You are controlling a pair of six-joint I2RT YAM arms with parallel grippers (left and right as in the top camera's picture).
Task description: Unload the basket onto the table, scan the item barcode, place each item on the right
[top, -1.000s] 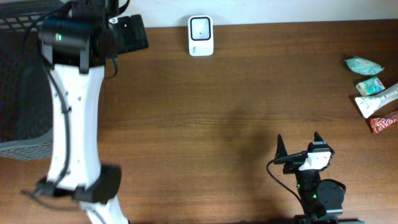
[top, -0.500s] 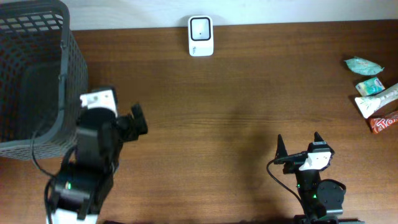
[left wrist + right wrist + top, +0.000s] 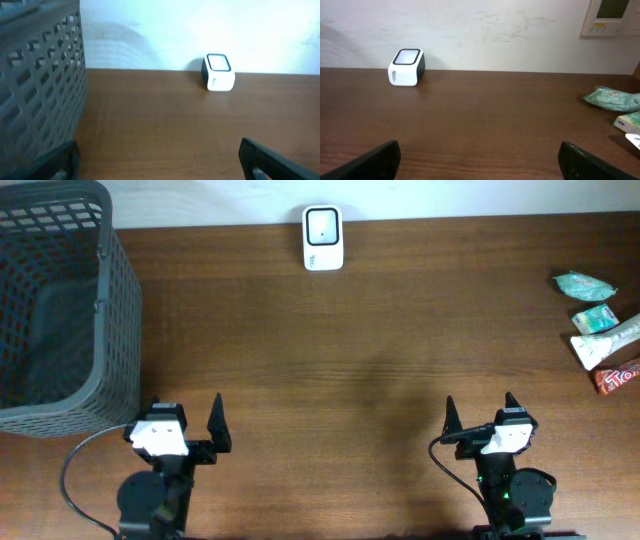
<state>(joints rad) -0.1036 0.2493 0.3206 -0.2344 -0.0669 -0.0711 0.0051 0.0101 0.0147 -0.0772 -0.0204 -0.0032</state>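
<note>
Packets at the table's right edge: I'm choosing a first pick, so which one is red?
The red packet, last in the row on the robot's side; the others are teal or white.

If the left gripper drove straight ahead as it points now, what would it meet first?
Probably nothing on the table: the left gripper, open, faces bare wood up to the wall. The basket lies just to its left, the scanner well right; clearance from the basket is hard to judge.

A grey mesh basket (image 3: 120,320) stands at the left end of the brown wooden table (image 3: 350,380).
</note>
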